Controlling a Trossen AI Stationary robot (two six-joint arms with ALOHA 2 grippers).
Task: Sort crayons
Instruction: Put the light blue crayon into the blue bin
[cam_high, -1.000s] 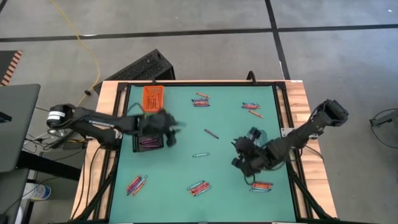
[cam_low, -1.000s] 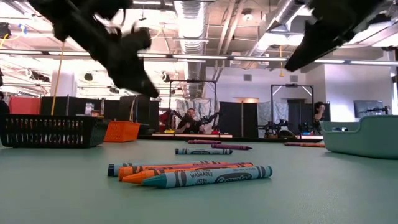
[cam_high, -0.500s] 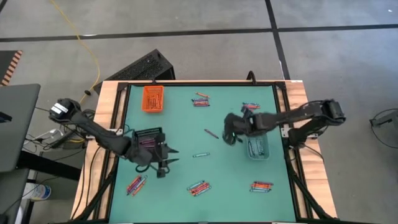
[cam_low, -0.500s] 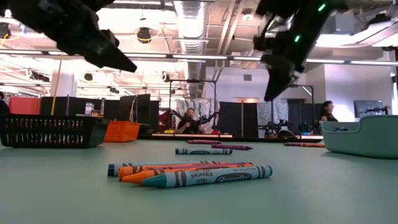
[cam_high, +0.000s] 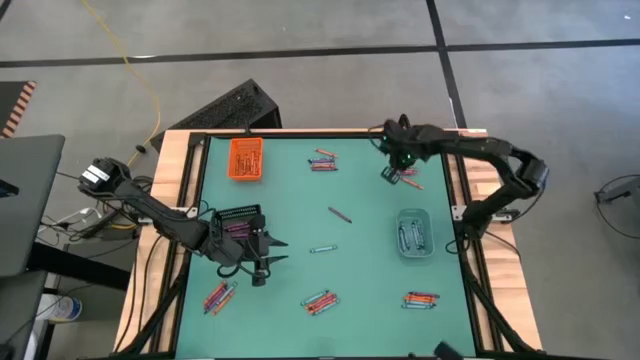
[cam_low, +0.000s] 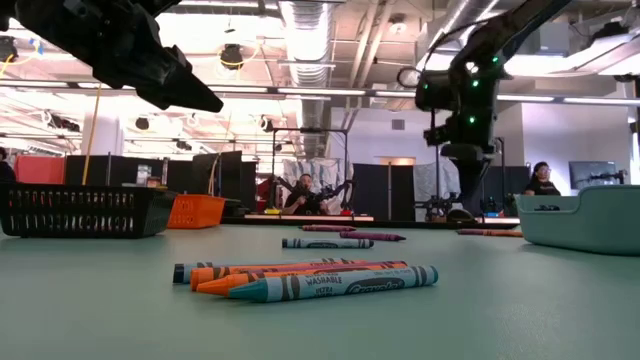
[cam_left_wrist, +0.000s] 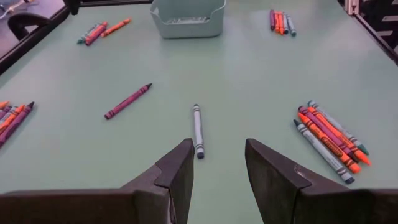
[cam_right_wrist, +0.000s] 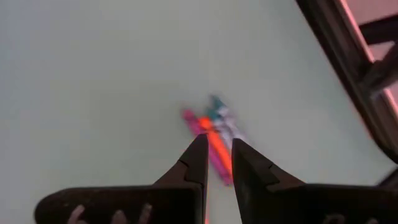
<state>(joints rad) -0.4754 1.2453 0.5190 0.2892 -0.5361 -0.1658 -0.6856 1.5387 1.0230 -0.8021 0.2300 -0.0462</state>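
Note:
Crayons lie in small groups on the green mat: far middle (cam_high: 322, 160), far right (cam_high: 403, 172), near left (cam_high: 220, 296), near middle (cam_high: 320, 300), near right (cam_high: 421, 298). A purple crayon (cam_high: 340, 214) and a teal crayon (cam_high: 322, 248) lie alone. My left gripper (cam_high: 272, 252) is open and empty beside the black tray. The teal crayon lies on the mat ahead of its fingers in the left wrist view (cam_left_wrist: 198, 130). My right gripper (cam_high: 397, 150) points down over the far right group (cam_right_wrist: 211, 134). Its fingers stand a narrow gap apart and I see nothing between them.
An orange tray (cam_high: 246, 158) stands at the far left. A black tray (cam_high: 240, 225) with purple crayons stands at the left. A pale blue-grey tray (cam_high: 413, 232) with bluish crayons stands at the right. A dark frame (cam_high: 448, 180) borders the mat.
My right gripper has swung from the near right, past the blue-grey tray, toward the far edge, and now stands over the far right crayons. My left gripper went from the black tray's far side toward the near edge, then kept still. No crayon has moved.

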